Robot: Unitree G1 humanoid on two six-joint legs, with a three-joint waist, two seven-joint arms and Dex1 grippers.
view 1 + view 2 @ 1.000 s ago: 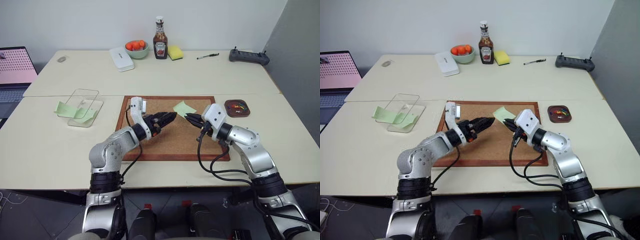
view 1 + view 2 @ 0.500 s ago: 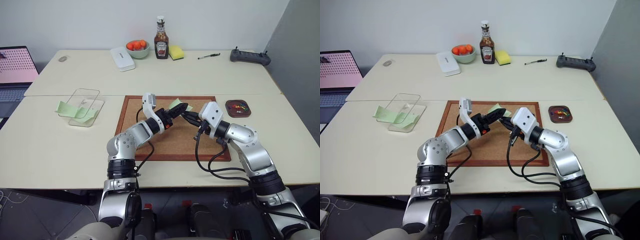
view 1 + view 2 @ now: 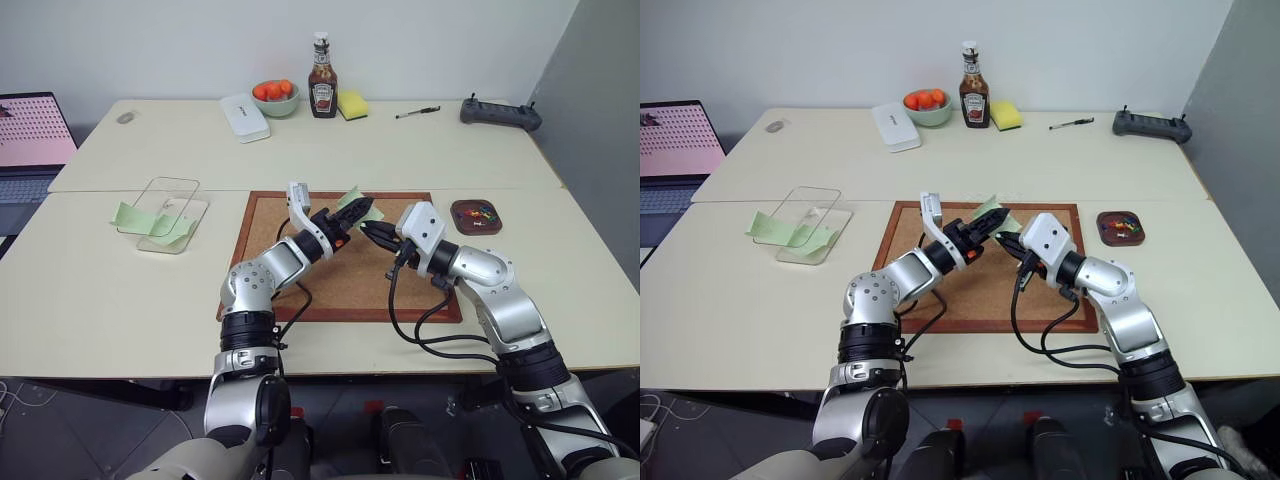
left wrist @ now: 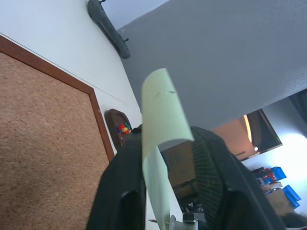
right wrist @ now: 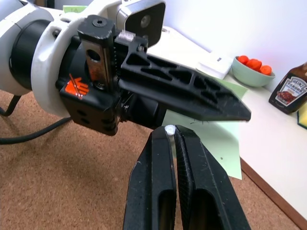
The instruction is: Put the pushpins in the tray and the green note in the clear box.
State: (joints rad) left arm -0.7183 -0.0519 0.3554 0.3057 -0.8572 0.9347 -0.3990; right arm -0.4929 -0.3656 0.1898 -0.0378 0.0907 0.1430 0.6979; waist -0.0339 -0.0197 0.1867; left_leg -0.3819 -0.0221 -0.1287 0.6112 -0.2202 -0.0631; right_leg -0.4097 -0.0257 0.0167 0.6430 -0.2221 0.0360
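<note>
Pale tabletop with the corkboard [image 3: 340,290] at frame centre: the green note [image 4: 160,120] sits between the left gripper [image 3: 345,221]'s fingers, curling up above the board, so we read those jaws as still closing on it. We judge it feather-light, floppy and easily creased, best pinched near an edge. Right gripper [image 5: 173,139] is clenched on a pale pin head; the clear box [image 3: 163,213] lies left of centre, the tray [image 3: 474,215] right.

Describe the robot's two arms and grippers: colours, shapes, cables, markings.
Both arms are silver-grey rounded shells with black joint rings and looping black cables. Left gripper and right gripper each have two black, ribbed, tapering fingers on white wrist blocks; the left's base bears an orange mark.
</note>
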